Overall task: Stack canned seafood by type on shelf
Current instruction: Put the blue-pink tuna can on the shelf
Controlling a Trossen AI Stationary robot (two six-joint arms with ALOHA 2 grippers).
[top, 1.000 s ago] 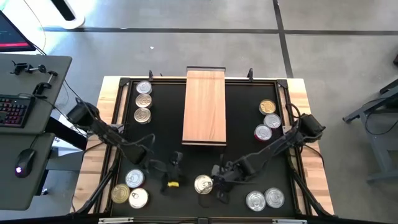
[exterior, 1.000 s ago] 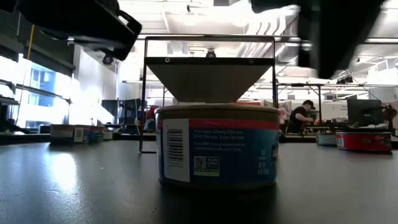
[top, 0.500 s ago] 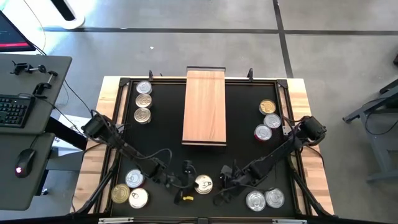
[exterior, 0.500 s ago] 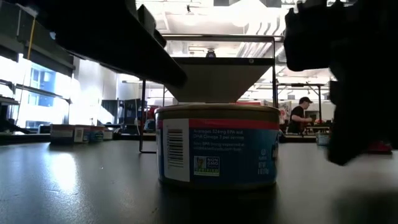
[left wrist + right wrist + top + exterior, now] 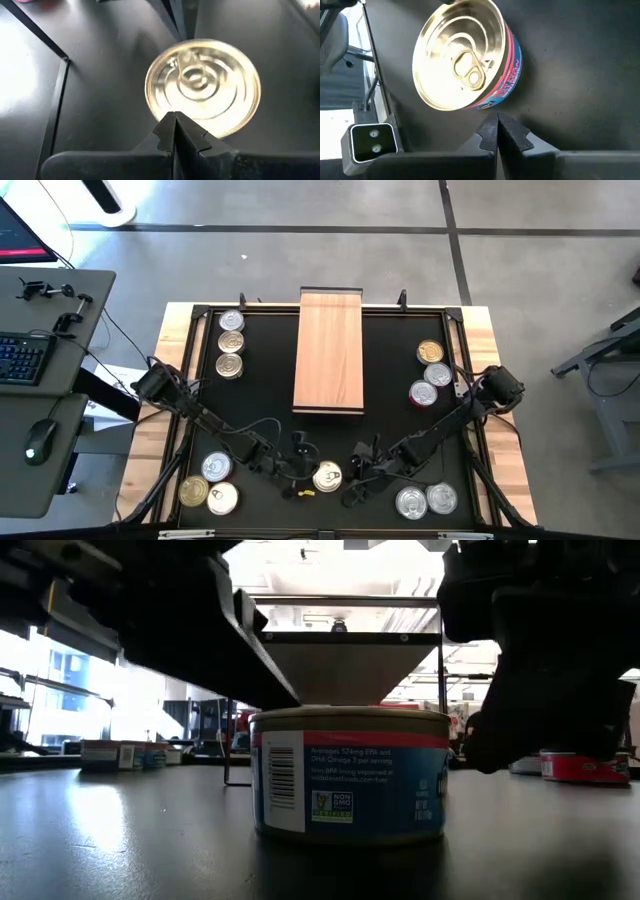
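Gold-lidded and lying alone at the near edge of the black tabletop [image 5: 270,395], one tuna can [image 5: 327,476] sits between the two grippers. The low view shows its side — a red band over blue, a white barcode panel [image 5: 282,778] and small print — while the high view gives only the lid. The left gripper [image 5: 301,470] is just beside the can on one side, the right gripper [image 5: 357,477] close on the other; neither has hold of it. Each wrist view shows its own two fingers pressed tight together with nothing between them, the left pair [image 5: 176,131] pointing at the lid's pull tab [image 5: 192,78] from above, the right pair [image 5: 498,131] stopping just short of the can's red-and-blue wall.

Near the left corner three more tins [image 5: 209,483] form a cluster, and near the right corner two silver ones [image 5: 427,500] lie side by side. Farther back, the wooden shelf [image 5: 329,352] runs down the middle of the table with no tin on it. To its left three tins [image 5: 230,342] stand in a row; to its right three more [image 5: 430,372] — one gold, one silver, one with a red side. The low view also picks up the red tin [image 5: 585,765] at tabletop level and a row of tins [image 5: 125,754] far off on the other side.
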